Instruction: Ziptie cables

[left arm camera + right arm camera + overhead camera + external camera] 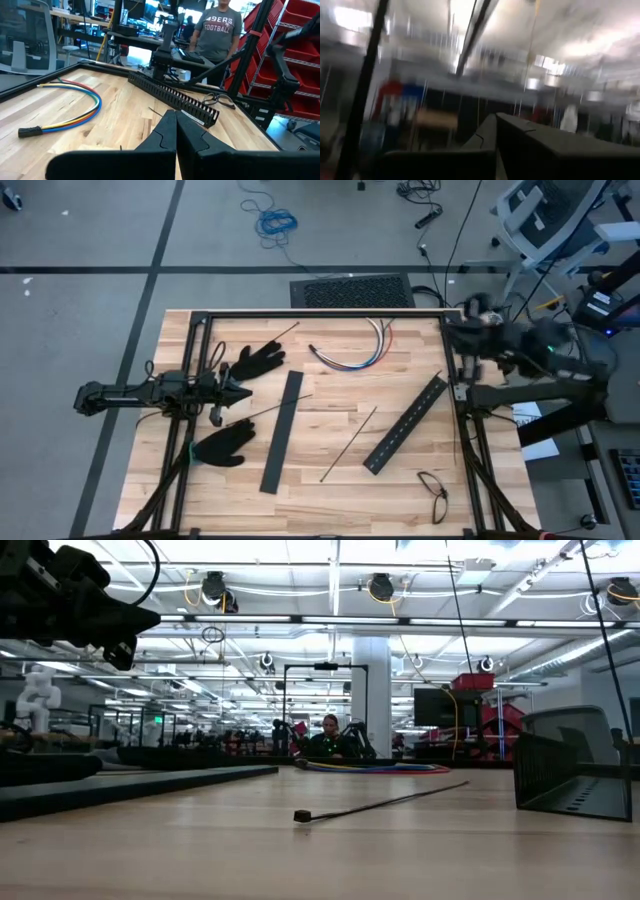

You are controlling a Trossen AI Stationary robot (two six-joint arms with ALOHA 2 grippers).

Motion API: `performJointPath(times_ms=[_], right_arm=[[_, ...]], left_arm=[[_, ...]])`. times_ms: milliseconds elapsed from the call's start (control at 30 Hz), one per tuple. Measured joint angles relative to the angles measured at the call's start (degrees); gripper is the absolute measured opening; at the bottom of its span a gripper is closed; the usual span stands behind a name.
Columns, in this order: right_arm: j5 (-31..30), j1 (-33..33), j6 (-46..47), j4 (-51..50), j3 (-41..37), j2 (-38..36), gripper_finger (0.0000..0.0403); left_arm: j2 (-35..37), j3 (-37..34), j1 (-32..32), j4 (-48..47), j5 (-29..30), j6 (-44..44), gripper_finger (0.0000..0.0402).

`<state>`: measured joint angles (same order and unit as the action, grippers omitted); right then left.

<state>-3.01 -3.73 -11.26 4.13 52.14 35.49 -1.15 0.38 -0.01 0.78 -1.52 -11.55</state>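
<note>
The middle of the worktop [330,405] is crossed by two black bars [283,431], one near the left side and a slotted one [407,424] leaning toward the right edge, with thin zipties [349,443] lying between them. Two black gloves [252,363] block the left edge. The cables [352,352] lie near the far edge. Eyeglasses [434,490] occupy the near right corner. The near edge between the bars is free wood.
</note>
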Motion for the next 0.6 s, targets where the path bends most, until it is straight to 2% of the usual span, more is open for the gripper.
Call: performJointPath(times_ms=[100, 200, 400, 600], right_arm=[[0.3, 0.0, -0.1, -17.5, 12.8, 12.1, 0.0000], [1.1, 0.1, 1.1, -29.0, 20.7, 21.9, 0.0000], [4.7, 0.1, 9.8, -28.6, 22.9, 31.5, 0.0000], [3.3, 0.1, 17.8, -28.5, 22.9, 32.4, 0.0000]], left_arm=[[0.0, 0.0, 0.0, 0.0, 0.0, 0.0, 0.0000], [0.0, 0.0, 0.0, 0.0, 0.0, 0.0, 0.0000], [0.0, 0.0, 0.0, 0.0, 0.0, 0.0, 0.0000], [0.0, 0.0, 0.0, 0.5, 0.1, 0.0, 0.0000]])
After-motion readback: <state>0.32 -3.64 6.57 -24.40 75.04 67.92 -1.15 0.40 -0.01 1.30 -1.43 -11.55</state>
